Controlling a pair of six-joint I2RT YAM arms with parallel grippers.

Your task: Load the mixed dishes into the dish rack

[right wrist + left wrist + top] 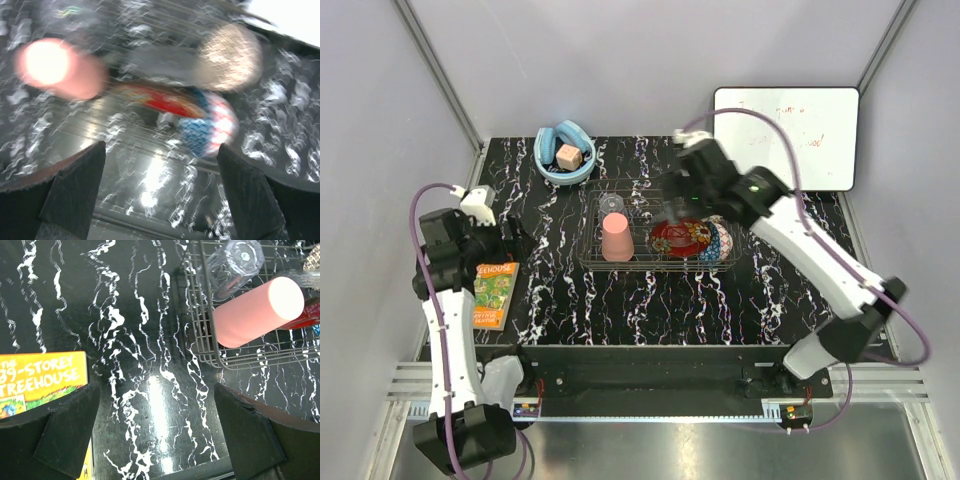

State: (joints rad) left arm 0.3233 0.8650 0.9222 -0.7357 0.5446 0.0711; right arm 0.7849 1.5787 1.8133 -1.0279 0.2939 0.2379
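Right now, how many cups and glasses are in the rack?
2. A pink cup at the rack's left end; a clear glass beside it, farther from the arms. The right arm covers part of the rack, so more may be hidden.

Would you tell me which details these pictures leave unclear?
Top view: the right gripper hides the dish rack's middle; the whiteboard writing is too small.
Right wrist view: motion blur smears the red floral plate and the rack wires.
Left wrist view: the book is cut off by the edge and the left gripper's finger.
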